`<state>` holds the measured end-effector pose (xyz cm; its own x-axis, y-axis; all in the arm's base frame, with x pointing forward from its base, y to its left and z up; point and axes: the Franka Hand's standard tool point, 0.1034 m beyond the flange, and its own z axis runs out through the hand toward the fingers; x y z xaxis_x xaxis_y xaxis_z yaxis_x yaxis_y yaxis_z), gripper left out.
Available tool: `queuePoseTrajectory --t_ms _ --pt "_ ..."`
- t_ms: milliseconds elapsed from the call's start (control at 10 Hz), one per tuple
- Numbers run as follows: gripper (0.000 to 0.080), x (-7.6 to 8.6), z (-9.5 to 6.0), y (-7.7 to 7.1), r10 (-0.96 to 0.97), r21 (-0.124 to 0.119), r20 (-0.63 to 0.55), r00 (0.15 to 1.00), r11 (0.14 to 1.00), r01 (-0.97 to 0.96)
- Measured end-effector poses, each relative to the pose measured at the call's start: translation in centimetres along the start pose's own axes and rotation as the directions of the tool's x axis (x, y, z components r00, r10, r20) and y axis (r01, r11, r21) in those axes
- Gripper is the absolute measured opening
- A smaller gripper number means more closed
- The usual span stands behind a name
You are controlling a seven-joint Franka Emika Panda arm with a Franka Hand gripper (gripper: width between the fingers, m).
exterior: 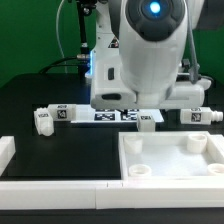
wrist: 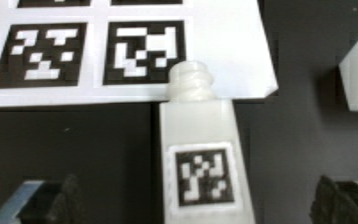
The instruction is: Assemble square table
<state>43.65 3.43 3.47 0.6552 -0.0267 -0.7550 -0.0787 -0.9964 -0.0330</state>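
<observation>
While the claw [wrist: 190, 203] hangs with its fingers [wrist: 30, 200] spread wide, a leg [wrist: 201, 140] lies flat on the table [wrist: 87, 150] between them. It touches neither finger, and a strip of bare black shows on each side of it. The fingers flank the leg across its width, near the end that carries the tag [wrist: 202, 175], which faces up. Its ribbed tip [wrist: 190, 78] overlaps the edge of the marker board [wrist: 140, 50] (whether it rests on the board or only rises in front of it, I cannot tell). Another white part [wrist: 357, 75], cropped, lies apart from the leg across open table.

Read the exterior view as a dial. The arm [exterior: 150, 40] fills the centre up to twelve o'clock and hides the claw. The slab [exterior: 175, 158] sits at five o'clock, rim up and sockets empty. A second leg [exterior: 55, 116] lies on its side at nine o'clock, and a third leg [exterior: 200, 116] lies at three o'clock, just behind the slab's far rim. One bar [exterior: 6, 150] stands at eight o'clock, at the picture's edge. A long bar [exterior: 60, 192] runs along the near side from seven o'clock, close to the slab's front. Bare table lies open between the second leg, the bars and the slab's side wall.
</observation>
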Motion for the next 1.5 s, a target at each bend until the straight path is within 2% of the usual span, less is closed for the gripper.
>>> queuePoseTrajectory --t_ms 300,400,500,900,1000,1100,1500 --pt "0.0649 0.3 0.0 0.0 -0.001 0.000 -0.001 1.000 1.000 0.001" --pt "0.0649 0.3 0.2 0.3 -0.100 -0.017 0.004 0.995 0.995 0.100" --pt "0.0649 0.3 0.2 0.1 -0.140 -0.018 0.003 0.990 0.990 0.140" --pt "0.0649 0.3 0.2 0.1 -0.118 -0.015 0.004 0.993 0.993 0.118" --pt "0.0649 0.3 0.7 0.0 -0.091 -0.016 0.048 0.995 0.996 0.091" --pt "0.0649 0.9 0.8 -0.2 -0.084 -0.017 0.087 0.993 0.996 0.085" --pt "0.0649 1.1 0.8 -0.1 -0.077 -0.017 0.081 0.994 0.997 0.079"
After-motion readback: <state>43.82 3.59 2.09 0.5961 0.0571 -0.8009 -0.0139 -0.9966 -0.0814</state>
